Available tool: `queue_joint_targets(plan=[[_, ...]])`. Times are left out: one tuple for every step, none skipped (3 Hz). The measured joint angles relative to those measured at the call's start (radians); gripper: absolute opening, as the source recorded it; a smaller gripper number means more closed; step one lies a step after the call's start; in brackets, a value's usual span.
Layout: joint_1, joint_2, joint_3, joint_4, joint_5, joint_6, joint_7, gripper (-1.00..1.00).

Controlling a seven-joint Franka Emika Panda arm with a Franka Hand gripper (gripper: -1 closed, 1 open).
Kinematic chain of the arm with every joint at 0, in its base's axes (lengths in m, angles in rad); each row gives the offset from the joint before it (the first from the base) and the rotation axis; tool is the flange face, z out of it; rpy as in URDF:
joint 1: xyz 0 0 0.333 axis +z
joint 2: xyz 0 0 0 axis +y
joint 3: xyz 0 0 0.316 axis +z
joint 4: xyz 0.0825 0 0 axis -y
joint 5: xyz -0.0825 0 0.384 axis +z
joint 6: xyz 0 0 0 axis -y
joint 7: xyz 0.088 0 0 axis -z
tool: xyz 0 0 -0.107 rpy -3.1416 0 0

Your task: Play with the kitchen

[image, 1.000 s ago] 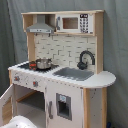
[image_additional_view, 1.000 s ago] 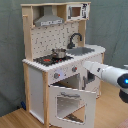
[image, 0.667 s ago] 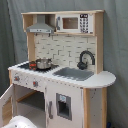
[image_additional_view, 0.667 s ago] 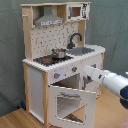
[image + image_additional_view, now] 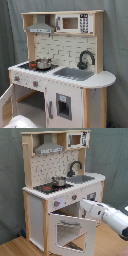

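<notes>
I saw the kitchen (image 5: 60, 193) standing on a wood floor (image 5: 15, 247) before a grey curtain: white panels, pale wood edges, tile-patterned back. A round steel pot (image 5: 58, 180) sat on its black hob beside the grey sink (image 5: 80, 179) and curved faucet (image 5: 75, 167). The windowed oven door (image 5: 70, 232) hung open. The smooth white arm (image 5: 107, 215) reached in from the right; its hand was hidden, so I could not tell its grip.

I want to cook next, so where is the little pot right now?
The pot sits on the kitchen's stovetop, beside the sink and under the range hood.
</notes>
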Motion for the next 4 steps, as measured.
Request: queue_joint_targets(plan=[[-0.015,-0.016,0.002,0.0,-0.026,0.096,0.001,1.0],[-0.029,-0.034,0.002,0.0,-0.043,0.193,0.003,1.0],[-0.039,-0.054,0.001,0.001,-0.06,0.31,0.009,1.0],[-0.039,-0.061,0.002,0.001,-0.077,0.409,0.015,1.0]])
